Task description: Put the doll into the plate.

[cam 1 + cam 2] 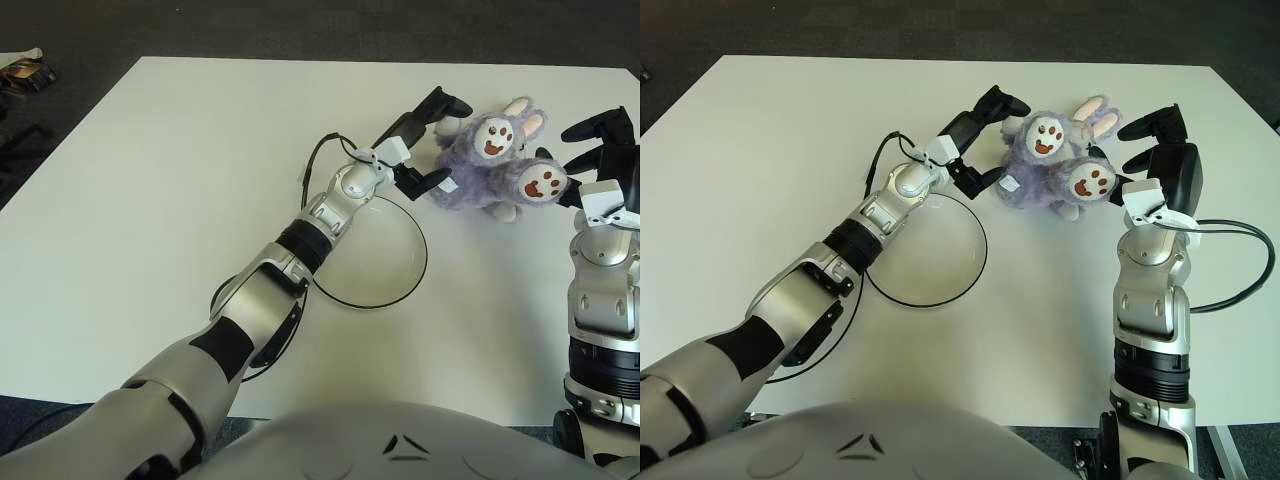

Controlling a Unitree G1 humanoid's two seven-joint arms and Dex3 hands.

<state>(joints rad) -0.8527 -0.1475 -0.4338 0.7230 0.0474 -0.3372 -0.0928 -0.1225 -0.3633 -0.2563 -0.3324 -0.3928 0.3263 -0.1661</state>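
A purple plush doll [495,160] with two white paw-print soles lies on the white table, just beyond and right of the plate [375,262]. The plate is white with a dark rim and holds nothing. My left hand [446,140] reaches over the plate's far edge with its fingers spread. One finger is above the doll's left side and one is below it, both touching the plush. My right hand [580,160] stands upright just right of the doll, fingers slightly spread and holding nothing.
A black cable [318,160] loops beside my left wrist, over the plate's far left rim. Another cable [1250,270] trails from my right forearm. The table [180,180] ends at dark carpet beyond the doll. Small items [25,72] lie on the floor at the far left.
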